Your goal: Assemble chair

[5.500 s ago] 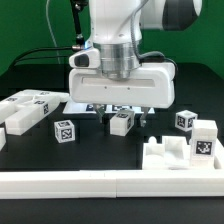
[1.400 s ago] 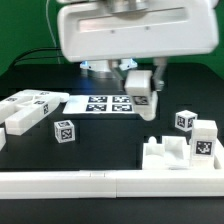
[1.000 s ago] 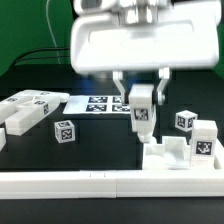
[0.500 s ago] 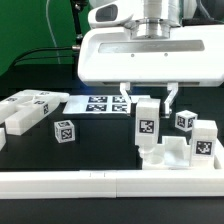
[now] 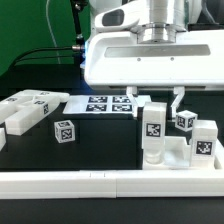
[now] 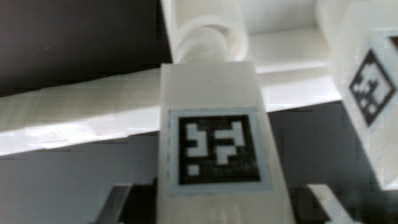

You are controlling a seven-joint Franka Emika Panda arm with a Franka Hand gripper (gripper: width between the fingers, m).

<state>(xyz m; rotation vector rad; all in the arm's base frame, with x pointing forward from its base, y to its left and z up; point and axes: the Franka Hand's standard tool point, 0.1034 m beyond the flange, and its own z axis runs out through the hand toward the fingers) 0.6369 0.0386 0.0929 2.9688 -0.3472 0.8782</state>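
Note:
My gripper (image 5: 154,98) holds a white chair leg (image 5: 153,130) upright, its square tag facing the camera. The leg's lower end rests on a white stepped chair panel (image 5: 176,158) at the front of the exterior view's right. In the wrist view the leg (image 6: 217,130) fills the middle between my gripper's (image 6: 222,205) two fingers, and a rounded white end (image 6: 210,42) shows beyond it. Whether the leg is seated in the panel is hidden.
A tagged white block (image 5: 206,138) and a small tagged cube (image 5: 185,120) stand just right of the leg. Flat tagged panels (image 5: 28,108) and a small cube (image 5: 64,130) lie at the left. The marker board (image 5: 100,103) lies behind. A long white rail (image 5: 90,185) runs along the front.
My gripper has carried the leg from the table in front of the marker board rightward and up, turning it upright, onto the stepped panel.

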